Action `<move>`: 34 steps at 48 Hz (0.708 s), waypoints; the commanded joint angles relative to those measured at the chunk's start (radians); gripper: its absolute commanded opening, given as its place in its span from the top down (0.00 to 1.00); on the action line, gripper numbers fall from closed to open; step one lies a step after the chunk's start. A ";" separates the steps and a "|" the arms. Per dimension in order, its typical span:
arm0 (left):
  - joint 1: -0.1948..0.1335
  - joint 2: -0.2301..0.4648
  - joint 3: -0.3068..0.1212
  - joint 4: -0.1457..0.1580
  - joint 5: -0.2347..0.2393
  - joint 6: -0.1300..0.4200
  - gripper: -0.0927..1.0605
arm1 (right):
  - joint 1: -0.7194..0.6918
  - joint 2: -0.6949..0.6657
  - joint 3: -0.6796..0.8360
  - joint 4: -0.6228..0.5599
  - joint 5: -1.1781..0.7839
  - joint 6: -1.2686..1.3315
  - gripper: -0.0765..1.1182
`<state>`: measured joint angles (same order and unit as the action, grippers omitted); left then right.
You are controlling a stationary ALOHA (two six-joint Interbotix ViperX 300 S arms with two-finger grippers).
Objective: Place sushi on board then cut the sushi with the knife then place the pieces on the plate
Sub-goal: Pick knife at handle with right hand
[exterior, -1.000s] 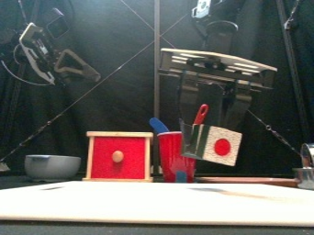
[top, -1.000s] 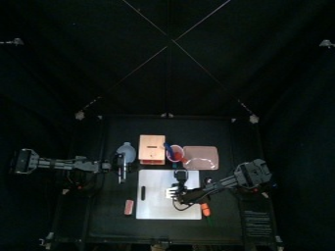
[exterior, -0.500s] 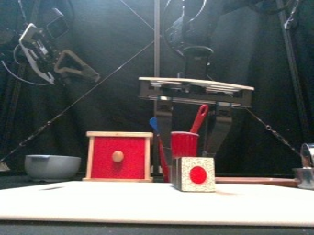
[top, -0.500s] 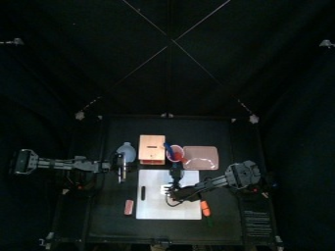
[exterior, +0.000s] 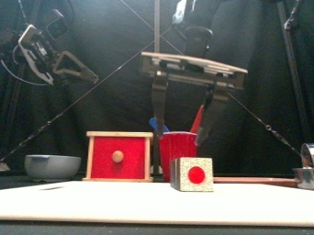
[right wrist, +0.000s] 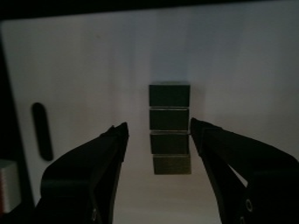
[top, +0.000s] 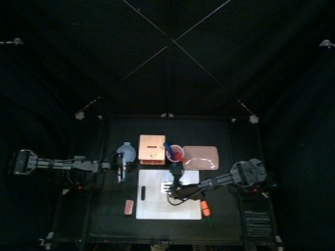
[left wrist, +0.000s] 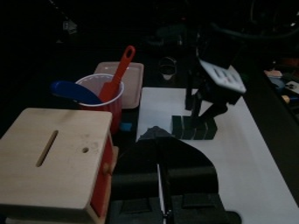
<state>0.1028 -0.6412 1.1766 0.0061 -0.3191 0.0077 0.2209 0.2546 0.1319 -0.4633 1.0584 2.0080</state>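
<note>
The dark green sushi roll [exterior: 190,173] lies on the white cutting board [exterior: 110,202], its red-centred end facing the front. In the right wrist view the sushi roll [right wrist: 170,131] shows as several joined blocks. My right gripper [exterior: 186,96] hangs open just above it, one jaw to each side, touching nothing. The red cup [exterior: 179,150] behind the roll holds a blue utensil [exterior: 157,124] and a red utensil [exterior: 199,117]. The pink tray [top: 202,157] lies behind the board on the right. My left gripper [top: 124,159] rests shut left of the wooden box.
A wooden box with a red drawer front [exterior: 119,156] stands left of the cup, and a blue-grey bowl [exterior: 51,166] further left. Small orange toys lie left of the board [top: 128,206] and at its right edge [top: 206,208].
My right gripper carried the sushi roll down from mid-air onto the board, let go of it and rose a little. The left arm stayed still.
</note>
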 commanded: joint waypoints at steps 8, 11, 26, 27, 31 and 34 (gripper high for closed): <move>0.017 -0.018 -0.008 0.000 -0.003 0.000 0.91 | 0.009 -0.181 -0.034 -0.028 0.006 -0.261 0.18; 0.020 -0.021 -0.008 0.000 -0.003 0.000 0.91 | 0.008 -0.204 -0.048 -0.014 0.011 -0.353 0.18; 0.023 -0.026 -0.008 -0.008 -0.003 -0.002 0.91 | -0.095 -0.238 -0.242 0.104 0.140 -0.874 0.18; 0.023 -0.026 -0.008 -0.009 -0.003 -0.002 0.91 | -0.101 -0.235 -0.256 0.107 0.158 -0.908 0.18; 0.026 -0.028 -0.008 -0.011 -0.003 0.000 0.91 | -0.124 -0.222 -0.299 0.109 0.242 -1.045 0.18; 0.035 -0.026 -0.008 -0.011 -0.003 0.000 0.91 | -0.147 -0.204 -0.319 0.107 0.324 -1.184 0.18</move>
<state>0.1258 -0.6673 1.1827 -0.0031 -0.3175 0.0077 0.0966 0.0629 -0.1381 -0.3543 1.3039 0.9265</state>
